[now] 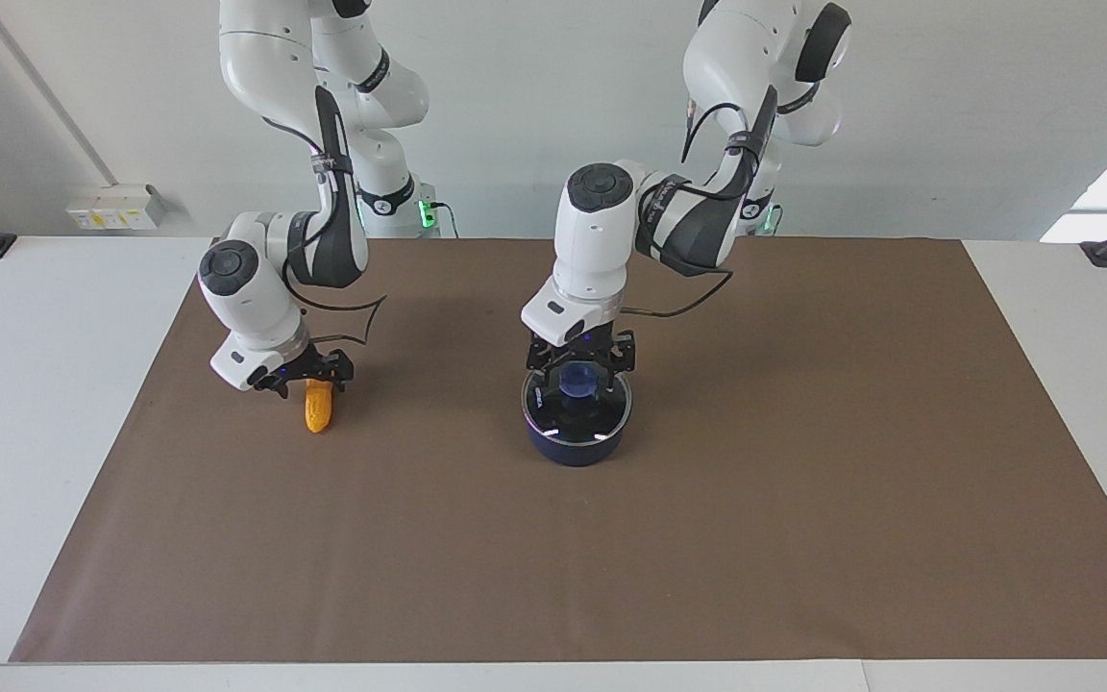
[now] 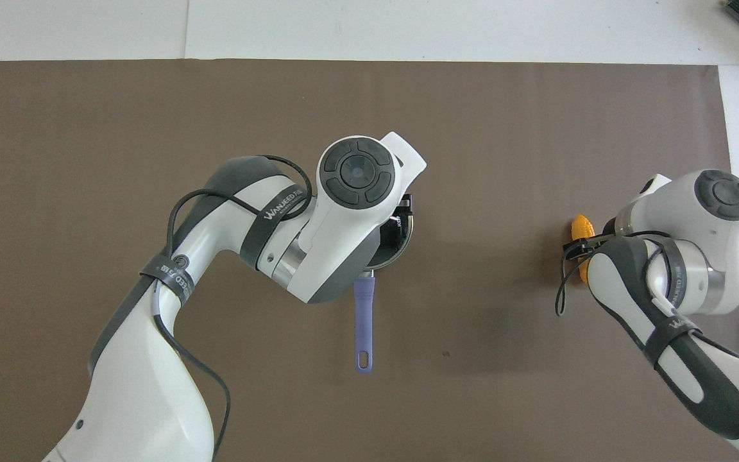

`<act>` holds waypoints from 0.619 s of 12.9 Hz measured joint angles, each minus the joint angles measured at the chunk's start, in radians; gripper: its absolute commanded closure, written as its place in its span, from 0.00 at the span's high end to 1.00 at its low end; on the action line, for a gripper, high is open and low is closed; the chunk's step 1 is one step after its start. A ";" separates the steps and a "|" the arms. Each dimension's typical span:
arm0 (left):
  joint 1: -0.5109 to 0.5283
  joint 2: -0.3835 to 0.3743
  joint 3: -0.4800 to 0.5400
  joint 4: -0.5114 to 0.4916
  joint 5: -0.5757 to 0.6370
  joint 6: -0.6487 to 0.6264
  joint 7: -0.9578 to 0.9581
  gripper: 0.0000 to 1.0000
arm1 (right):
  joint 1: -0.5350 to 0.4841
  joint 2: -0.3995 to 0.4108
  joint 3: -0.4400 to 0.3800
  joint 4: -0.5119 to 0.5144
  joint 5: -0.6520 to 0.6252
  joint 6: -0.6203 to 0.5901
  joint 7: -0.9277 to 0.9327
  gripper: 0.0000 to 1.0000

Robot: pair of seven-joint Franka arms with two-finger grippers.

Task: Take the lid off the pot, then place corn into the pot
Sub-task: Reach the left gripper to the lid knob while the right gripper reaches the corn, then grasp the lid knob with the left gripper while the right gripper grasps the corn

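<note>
On my facing feed the right gripper [image 1: 305, 378] is down at the corn [image 1: 319, 407], its fingers spread wide, one on each side of the cob's middle. I can't tell whether they touch it. The corn lies flat on the brown mat [image 1: 803, 461] that covers the table [image 1: 35, 384], toward the right arm's end, with its two ends poking out on either side of the gripper.

Next along, the left gripper [image 1: 579, 371] sits low over the pot [image 1: 577, 444]. Its fingers are wide apart and straddle the blue knob [image 1: 576, 381] of the lid [image 1: 578, 415], which rests on the pot. I see no contact with the knob. From overhead the left arm hides most of the lid, and the pot's handle [image 2: 363, 321] runs from under the fingers toward the robots.
</note>
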 measured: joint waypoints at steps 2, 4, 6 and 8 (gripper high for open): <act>0.000 0.008 0.000 0.001 0.000 0.001 -0.002 0.95 | 0.001 0.000 0.001 -0.005 0.000 0.000 0.000 0.68; 0.000 0.008 0.000 0.001 0.001 0.001 -0.018 0.73 | 0.001 0.000 0.001 -0.007 0.000 0.000 0.000 0.56; -0.001 0.008 0.000 0.001 0.001 -0.001 -0.039 0.70 | 0.001 0.000 0.001 -0.008 0.000 0.000 0.000 0.00; -0.001 0.009 0.000 0.001 0.001 -0.004 -0.048 0.71 | 0.003 -0.001 0.001 -0.008 0.000 0.000 0.007 0.00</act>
